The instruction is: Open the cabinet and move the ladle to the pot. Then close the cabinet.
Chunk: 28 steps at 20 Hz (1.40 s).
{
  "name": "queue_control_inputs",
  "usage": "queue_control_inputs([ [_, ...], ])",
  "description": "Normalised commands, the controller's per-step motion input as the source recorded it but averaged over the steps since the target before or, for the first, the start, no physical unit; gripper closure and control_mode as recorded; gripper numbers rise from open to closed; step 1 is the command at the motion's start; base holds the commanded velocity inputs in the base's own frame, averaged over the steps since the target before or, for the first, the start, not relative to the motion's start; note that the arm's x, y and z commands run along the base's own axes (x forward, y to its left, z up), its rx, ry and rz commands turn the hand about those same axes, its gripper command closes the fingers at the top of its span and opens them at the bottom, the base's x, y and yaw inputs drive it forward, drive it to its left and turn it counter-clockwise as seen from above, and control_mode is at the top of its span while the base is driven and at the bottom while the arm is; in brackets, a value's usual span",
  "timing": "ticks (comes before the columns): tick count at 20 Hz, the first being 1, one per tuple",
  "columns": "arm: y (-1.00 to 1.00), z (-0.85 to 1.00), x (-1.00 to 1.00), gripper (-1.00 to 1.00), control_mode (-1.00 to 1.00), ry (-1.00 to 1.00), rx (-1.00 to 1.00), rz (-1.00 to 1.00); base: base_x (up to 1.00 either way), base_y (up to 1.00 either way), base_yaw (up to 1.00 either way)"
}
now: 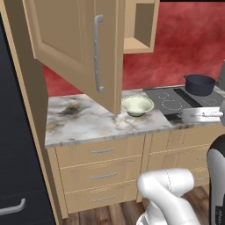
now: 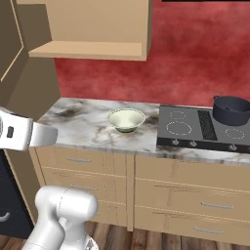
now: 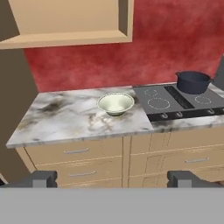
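Left base view: we see the cabinet door swung open toward us, w/ one long vertical grey bar handle on its face. That handle shows here and not in the other two views. Behind the door's right edge, an open tan shelf box on the red wall.

Right base view, L to R: door seen edge-on at far left, open cabinet's inside overhead, then marble counter, one pale green bowl, cooktop, one pot on the rear right burner area.

Hand view gives the squarest look at the counter: bowl sits on marble just left of the cooktop; pot dark blue-grey, upright, at the cooktop's back, well apart from the bowl.

Gripper: two dark fingertips at the bottom of hand view, spread wide, nothing between them. Jaws open, holding nothing, well back from the counter front.

Counts: 1 bowl, 1 pot, 1 cooktop. Left base view shows three drawers stacked under the bowl's stretch of counter, each w/ a short horiz. handle; more drawers to the right, partly behind the arm.

Ladle: we cannot make it out; only the lower part of the cabinet interior can be seen into.
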Motion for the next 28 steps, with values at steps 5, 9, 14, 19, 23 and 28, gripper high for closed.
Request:
queue_control_inputs([
  [5, 0.00, 0.00, 0.00, -1.00, 1.00, 0.00, 0.00, 0.00, 0.27, 0.05, 0.00],
  [9, 0.00, -0.03, -0.51, -1.00, -1.00, 0.01, 0.00, 0.02, 0.00, 0.00, 0.00],
  [14, 0.10, 0.01, -0.93, -1.00, -1.00, -0.15, -0.01, 0.01, 0.00, 0.00, 0.00],
  [19, 0.73, 0.04, -0.30, -1.00, -1.00, -0.02, -0.11, 0.06, 0.00, 0.00, 0.00],
  [23, 0.94, 0.16, -0.01, -1.00, -1.00, 0.04, -0.17, 0.09, 0.00, 0.00, 0.00],
  [28, 0.72, 0.17, -0.03, -1.00, -1.00, 0.02, -0.16, 0.08, 0.00, 0.00, 0.00],
])
